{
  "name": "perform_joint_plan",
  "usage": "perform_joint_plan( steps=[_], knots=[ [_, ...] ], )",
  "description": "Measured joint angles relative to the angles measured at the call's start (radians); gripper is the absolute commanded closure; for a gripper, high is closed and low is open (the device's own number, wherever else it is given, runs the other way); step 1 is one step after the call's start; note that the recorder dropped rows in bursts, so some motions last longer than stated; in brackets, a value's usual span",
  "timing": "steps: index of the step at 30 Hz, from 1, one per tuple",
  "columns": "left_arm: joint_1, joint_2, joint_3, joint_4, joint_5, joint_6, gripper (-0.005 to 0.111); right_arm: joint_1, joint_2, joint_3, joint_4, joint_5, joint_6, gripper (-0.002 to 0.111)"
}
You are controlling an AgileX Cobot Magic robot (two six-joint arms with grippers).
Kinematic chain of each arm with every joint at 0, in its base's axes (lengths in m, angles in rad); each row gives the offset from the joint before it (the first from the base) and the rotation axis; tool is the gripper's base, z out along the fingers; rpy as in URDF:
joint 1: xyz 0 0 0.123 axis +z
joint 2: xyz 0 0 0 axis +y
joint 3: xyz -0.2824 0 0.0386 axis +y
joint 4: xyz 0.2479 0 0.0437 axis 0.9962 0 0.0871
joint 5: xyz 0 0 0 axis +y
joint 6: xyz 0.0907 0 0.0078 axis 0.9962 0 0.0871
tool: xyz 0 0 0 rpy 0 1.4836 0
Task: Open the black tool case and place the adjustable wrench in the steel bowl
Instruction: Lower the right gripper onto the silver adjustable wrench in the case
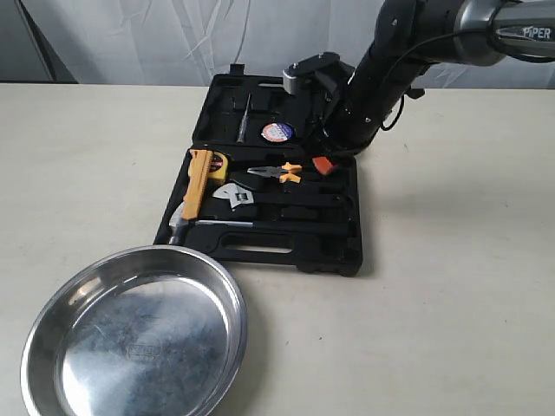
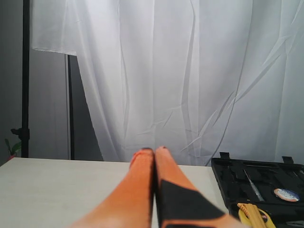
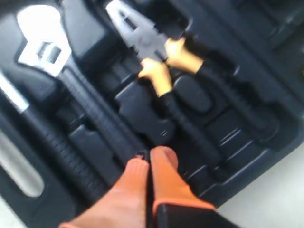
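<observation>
Now, black tool case: lies open flat on the table, lid swung back toward the curtain, with tools seated in the moulded recesses.
Adjustable wrench: you will find it in its recess in the near half of the case, silver jaws toward the hammer and black handle running toward your right arm's side. The right wrist view shows it lying flat beside the pliers.
Steel bowl: sits on the table just in front of the case and right up against its near left corner, nothing in it.
Right gripper: your orange fingers are pressed together with nothing between them. The tip hangs over the handle end of the wrench; you cannot tell whether it touches.
Left gripper: fingers closed on each other, empty, held above the table and pointing at the curtain, off to the side of the case.
Writing: "PIPER" reads in white on your right arm.
Round sticker: white, blue and red, in the lid; its print is too small to read.
Bowl stamp: a small mark at the centre of the dish, not legible.
</observation>
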Motion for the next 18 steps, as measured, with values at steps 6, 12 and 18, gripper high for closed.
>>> perform_joint_plan(
  steps=[6, 12, 18],
  knots=[
    [0.000, 0.000, 0.000, 0.000, 0.000, 0.000, 0.106, 0.022, 0.000, 0.000, 0.012, 0.076, -0.091, 0.106],
    [0.000, 0.000, 0.000, 0.000, 0.000, 0.000, 0.106, 0.084, 0.000, 0.000, 0.010, -0.039, -0.333, 0.062],
    [0.000, 0.000, 0.000, 0.000, 0.000, 0.000, 0.106, 0.184, 0.012, 0.000, -0.182, -0.138, -0.403, 0.056]
  ],
)
